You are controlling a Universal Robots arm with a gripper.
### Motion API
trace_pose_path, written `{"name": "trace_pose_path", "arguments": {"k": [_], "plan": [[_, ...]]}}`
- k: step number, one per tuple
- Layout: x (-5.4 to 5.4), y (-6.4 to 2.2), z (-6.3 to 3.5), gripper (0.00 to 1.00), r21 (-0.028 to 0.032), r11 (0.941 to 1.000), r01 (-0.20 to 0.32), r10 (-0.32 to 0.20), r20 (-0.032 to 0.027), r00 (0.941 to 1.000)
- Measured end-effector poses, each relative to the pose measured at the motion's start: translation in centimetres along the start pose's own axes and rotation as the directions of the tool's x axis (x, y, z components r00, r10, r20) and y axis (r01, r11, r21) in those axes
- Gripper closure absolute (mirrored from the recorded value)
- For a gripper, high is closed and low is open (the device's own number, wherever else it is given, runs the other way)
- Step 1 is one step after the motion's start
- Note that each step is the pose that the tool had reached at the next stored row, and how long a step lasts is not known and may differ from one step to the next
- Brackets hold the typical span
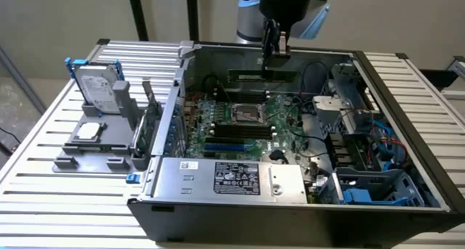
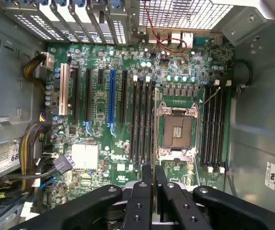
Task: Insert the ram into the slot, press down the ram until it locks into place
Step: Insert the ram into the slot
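The hand is clamped on the ram, gripping its top edge near the middle. The stick hangs level in the air over the far part of the open computer case, clear of the motherboard. In the wrist view the fingers are pressed close together and line up roughly with the bank of four black sockets beside the CPU socket. The slot nearest that socket seems the likeliest target, though which one is meant cannot be told. Inserting well probably calls for keeping the stick parallel to the slot, centring it end to end, descending straight without tilt, and pressing evenly so both ends seat together.
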State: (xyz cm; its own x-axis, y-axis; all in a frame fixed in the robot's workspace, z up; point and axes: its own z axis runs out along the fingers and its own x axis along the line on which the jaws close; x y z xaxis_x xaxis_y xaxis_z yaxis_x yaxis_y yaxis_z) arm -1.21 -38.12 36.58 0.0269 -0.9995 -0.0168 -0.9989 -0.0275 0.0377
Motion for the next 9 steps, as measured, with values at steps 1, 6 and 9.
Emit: {"name": "trace_pose_path", "arguments": {"k": [1,6,9], "plan": [[0.00,0.00,0.00,0.86,0.0000,1.0000,0.000,0.000,0.0000,1.0000],[0.00,0.00,0.00,0.86,0.0000,1.0000,0.000,0.000,0.0000,1.0000],[0.00,0.00,0.00,0.86,0.0000,1.0000,0.000,0.000,0.0000,1.0000]]}}
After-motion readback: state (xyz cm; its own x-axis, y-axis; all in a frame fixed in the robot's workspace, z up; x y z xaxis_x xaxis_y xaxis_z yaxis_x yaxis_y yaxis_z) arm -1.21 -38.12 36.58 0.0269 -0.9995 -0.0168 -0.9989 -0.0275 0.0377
